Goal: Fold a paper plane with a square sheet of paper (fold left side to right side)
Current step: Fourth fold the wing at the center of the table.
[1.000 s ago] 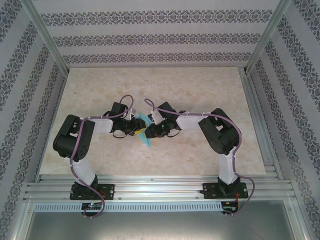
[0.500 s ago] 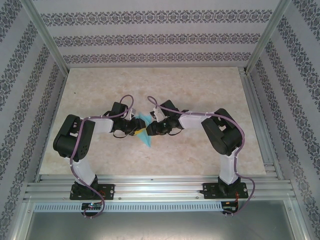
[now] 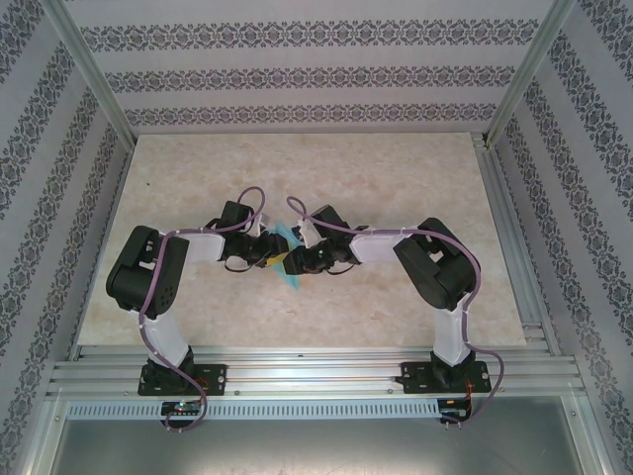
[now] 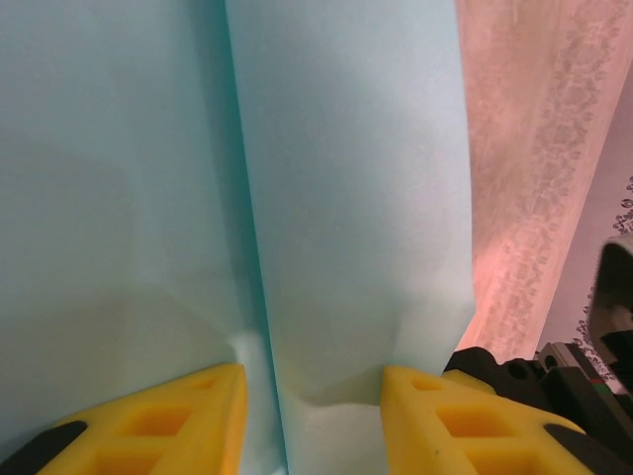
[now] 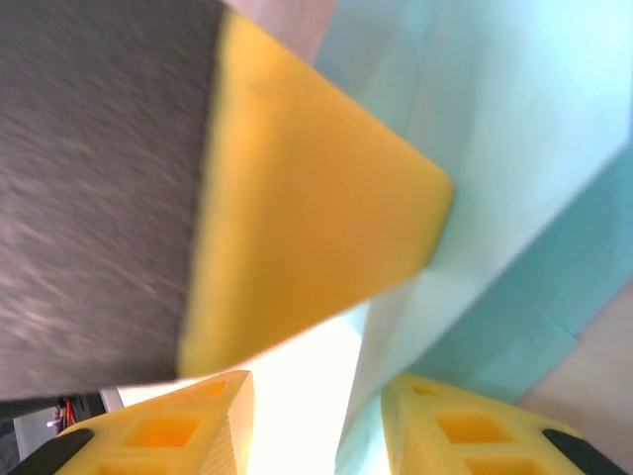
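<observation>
Patterned wallpaper [image 3: 297, 79] closes in a marbled beige desk [image 3: 415, 178], where we find the left arm [image 3: 188, 247] and right arm [image 3: 396, 242] meeting nose to nose at mid-desk over a sheet of paper [image 4: 346, 198]. The turquoise sheet, already layered and tapering to a point on the near side, sits in the gap between the two sets of jaws and appears lifted off the desk. A long crease [image 4: 247, 198] runs straight out from between the left jaws. Those jaws stand part spread, with yellow fingertips [image 4: 198, 406] either side of a strip that dents where it meets them; whether they squeeze it or merely bracket it, we cannot tell. The right jaws are spread, their fingertips [image 5: 465, 426] apart with a paper edge passing between them and no pinch evident. Just beyond them looms one finger [image 5: 307, 198] of the left jaws. We judge the work to be mid-fold, with the left half yet to go over onto the right. The next move calls for one set of jaws to anchor the crease while the other carries the flap across, edges matched before pressing.
</observation>
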Motion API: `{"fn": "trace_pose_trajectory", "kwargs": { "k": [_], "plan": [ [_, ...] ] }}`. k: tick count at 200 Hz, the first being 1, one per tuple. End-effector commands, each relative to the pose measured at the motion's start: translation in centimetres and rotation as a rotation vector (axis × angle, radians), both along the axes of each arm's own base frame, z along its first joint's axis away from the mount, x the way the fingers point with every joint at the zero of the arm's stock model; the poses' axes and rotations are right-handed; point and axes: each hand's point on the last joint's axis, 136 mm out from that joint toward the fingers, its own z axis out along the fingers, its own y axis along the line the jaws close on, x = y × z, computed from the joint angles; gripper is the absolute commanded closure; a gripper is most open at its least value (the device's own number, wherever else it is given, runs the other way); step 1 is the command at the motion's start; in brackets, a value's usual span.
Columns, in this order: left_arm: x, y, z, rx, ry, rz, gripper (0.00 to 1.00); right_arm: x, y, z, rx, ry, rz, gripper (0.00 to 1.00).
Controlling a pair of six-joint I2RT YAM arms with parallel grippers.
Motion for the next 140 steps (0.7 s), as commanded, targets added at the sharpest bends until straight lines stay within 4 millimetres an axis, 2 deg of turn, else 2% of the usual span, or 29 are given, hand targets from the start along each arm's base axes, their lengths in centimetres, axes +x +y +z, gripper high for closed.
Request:
{"fn": "trace_pose_trajectory", "kwargs": {
  "k": [1,26,56,106,140],
  "plan": [
    [-1.5,2.4,-5.2,0.181,0.089,0.039,0.60,1.0,-1.0,1.4,0.017,-0.038,-0.031,0.61],
    [-1.5,2.4,-5.3,0.181,0.091,0.040,0.60,1.9,-2.2,2.8,0.024,-0.064,-0.038,0.57],
    [-1.6,2.4,-5.3,0.181,0.091,0.040,0.60,3.4,-2.1,4.1,0.089,-0.067,-0.054,0.58],
    [-1.6,2.5,-5.4,0.185,0.092,0.039,0.60,5.6,-1.1,3.9,0.099,-0.059,-0.084,0.66],
    [-1.7,2.5,-5.5,0.184,0.095,0.038,0.60,5.9,-0.8,3.4,0.098,-0.043,-0.084,0.70]
  ]
}}
